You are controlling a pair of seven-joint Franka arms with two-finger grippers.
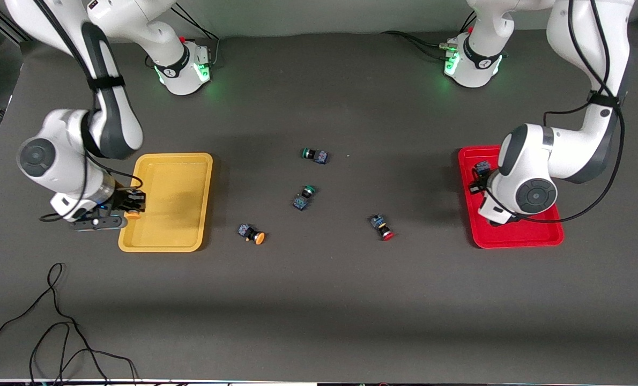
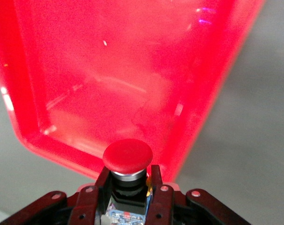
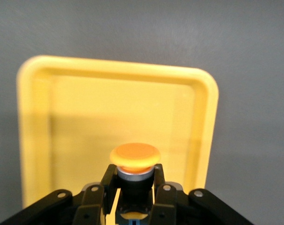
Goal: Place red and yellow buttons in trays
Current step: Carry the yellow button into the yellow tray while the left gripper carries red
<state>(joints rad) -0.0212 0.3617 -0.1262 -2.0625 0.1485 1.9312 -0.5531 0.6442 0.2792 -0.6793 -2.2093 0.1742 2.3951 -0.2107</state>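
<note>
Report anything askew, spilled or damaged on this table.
Nothing stands out. The left hand holds a red button over the red tray; the right hand holds a yellow button over the yellow tray.

There are two shallow plastic trays with rounded corners, one mustard yellow (image 1: 164,161) and one bright red (image 1: 517,238). Six small push-button switches with dark blocky bodies show: two with red caps (image 1: 382,228) (image 2: 127,155), two with orange-yellow caps (image 1: 251,233) (image 3: 135,157), two with green caps (image 1: 314,155) (image 1: 303,197). Two white robot arms with two-finger grippers (image 1: 128,206) (image 1: 480,179) stand at the table, and one loose black cable (image 1: 56,321) lies on it.
</note>
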